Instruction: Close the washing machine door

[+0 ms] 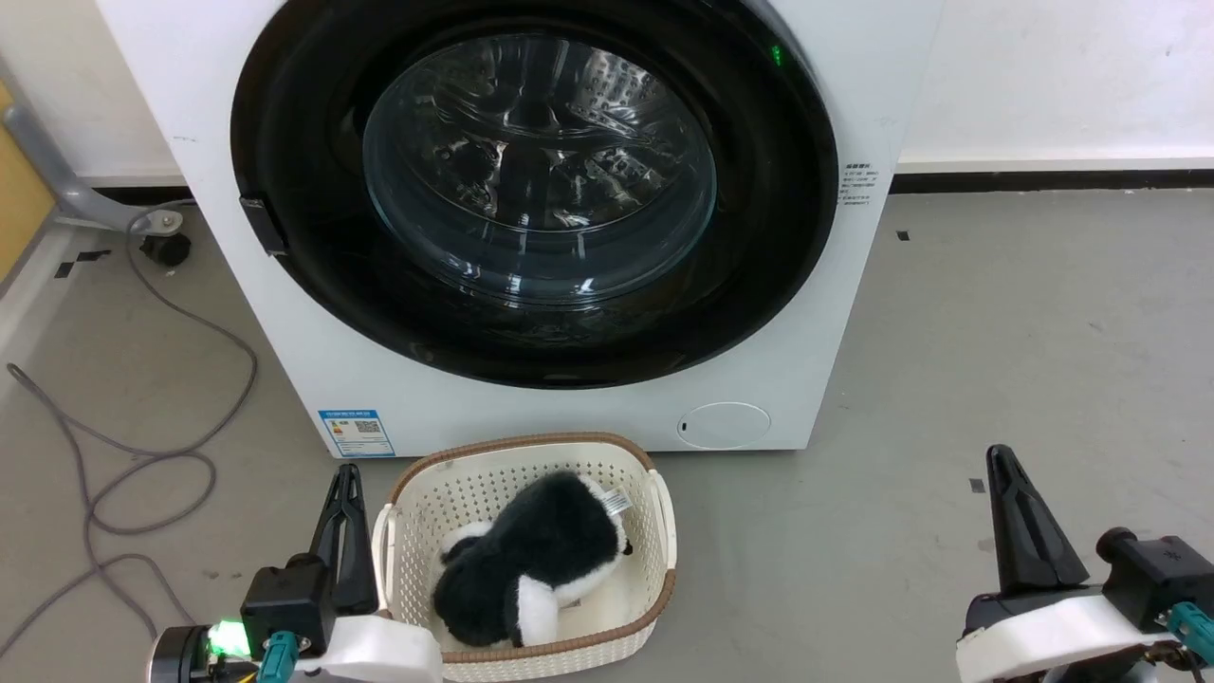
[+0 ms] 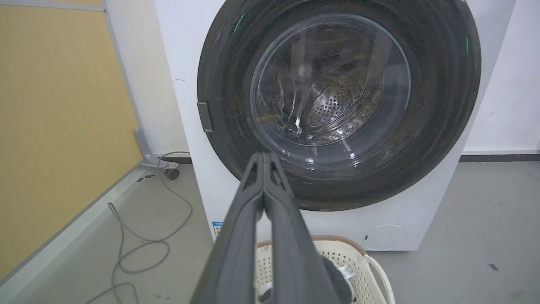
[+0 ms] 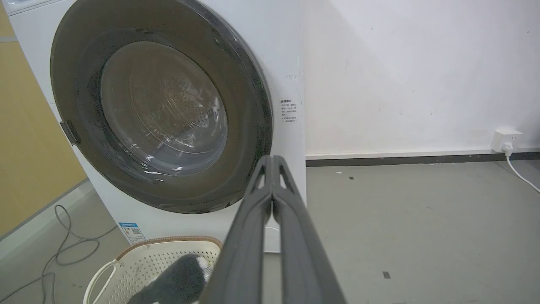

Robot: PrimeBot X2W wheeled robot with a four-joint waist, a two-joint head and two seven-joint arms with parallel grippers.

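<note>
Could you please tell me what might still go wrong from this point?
The washing machine door lies flat against the washing machine, but whether it latched cannot be told; it might swing open. The left gripper sits close beside the basket and could knock it when moving. The floor cable could snag the wheels.

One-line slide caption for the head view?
The washing machine door looks shut on the washing machine; left gripper and right gripper closed, flanking a basket holding a plush toy.

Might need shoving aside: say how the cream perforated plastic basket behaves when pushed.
The cream perforated plastic basket likely slides easily on the smooth grey floor; it looks light, holding a black-and-white plush toy. Thin walls may flex.
</note>
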